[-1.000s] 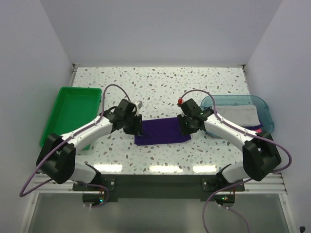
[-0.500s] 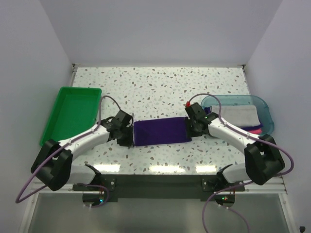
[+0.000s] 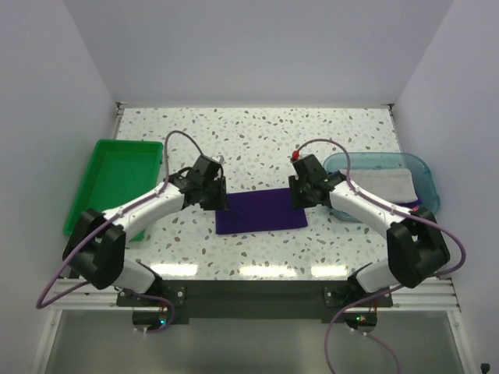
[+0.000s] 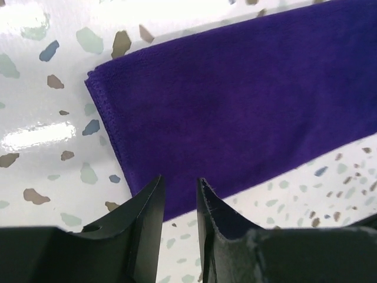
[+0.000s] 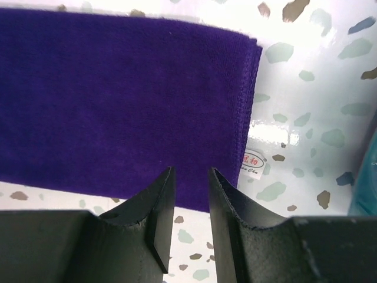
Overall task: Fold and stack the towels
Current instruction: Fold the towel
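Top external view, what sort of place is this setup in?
Probably a robot test cell: plain white walls box in a speckled table, left arm and right arm bolted at its near edge, green bin and purple towel as props.

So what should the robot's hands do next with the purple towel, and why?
Probably drop both down and pinch the short ends of the purple towel. It lies flat as a strip; the left hand and the right hand hang over its two ends, jaws slightly apart and empty. It likely needs another fold.
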`<state>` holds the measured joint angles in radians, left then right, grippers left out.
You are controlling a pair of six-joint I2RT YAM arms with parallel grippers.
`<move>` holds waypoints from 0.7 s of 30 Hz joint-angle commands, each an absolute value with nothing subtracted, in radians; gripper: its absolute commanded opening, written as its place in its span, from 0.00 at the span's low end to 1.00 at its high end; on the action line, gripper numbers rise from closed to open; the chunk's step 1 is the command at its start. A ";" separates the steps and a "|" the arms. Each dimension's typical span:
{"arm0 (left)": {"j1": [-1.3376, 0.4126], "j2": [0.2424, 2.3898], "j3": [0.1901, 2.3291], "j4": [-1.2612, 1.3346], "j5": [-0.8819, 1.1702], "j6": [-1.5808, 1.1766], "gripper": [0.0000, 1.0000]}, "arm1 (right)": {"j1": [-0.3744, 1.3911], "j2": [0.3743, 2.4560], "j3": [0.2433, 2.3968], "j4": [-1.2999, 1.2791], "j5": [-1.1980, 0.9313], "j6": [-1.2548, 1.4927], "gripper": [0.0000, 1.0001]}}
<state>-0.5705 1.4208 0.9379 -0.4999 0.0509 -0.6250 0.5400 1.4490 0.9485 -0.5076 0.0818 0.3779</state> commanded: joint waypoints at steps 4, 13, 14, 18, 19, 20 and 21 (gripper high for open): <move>-0.572 1.494 0.816 -0.416 0.069 -0.632 0.27 | 0.534 1.488 0.850 -0.442 0.080 0.416 0.32; -0.511 1.465 0.689 -0.463 0.003 -0.627 0.17 | 0.531 1.457 0.810 -0.491 0.126 0.449 0.31; -0.499 1.460 0.687 -0.466 0.003 -0.615 0.17 | 0.531 1.450 0.816 -0.498 0.121 0.448 0.32; -0.463 1.430 0.729 -0.495 -0.031 -0.586 0.21 | 0.531 1.422 0.879 -0.505 0.109 0.388 0.31; -0.465 1.427 0.754 -0.511 -0.028 -0.581 0.23 | 0.531 1.420 0.915 -0.505 0.101 0.376 0.32; -0.465 1.422 0.768 -0.517 -0.025 -0.574 0.24 | 0.529 1.420 0.936 -0.505 0.097 0.367 0.32; -0.465 1.413 0.781 -0.523 -0.018 -0.572 0.27 | 0.531 1.431 0.955 -0.503 0.080 0.354 0.31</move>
<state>-0.4709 1.4456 0.7307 -0.4709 0.0288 -0.6144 0.5354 1.4666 0.8589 -0.5190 0.0872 0.3996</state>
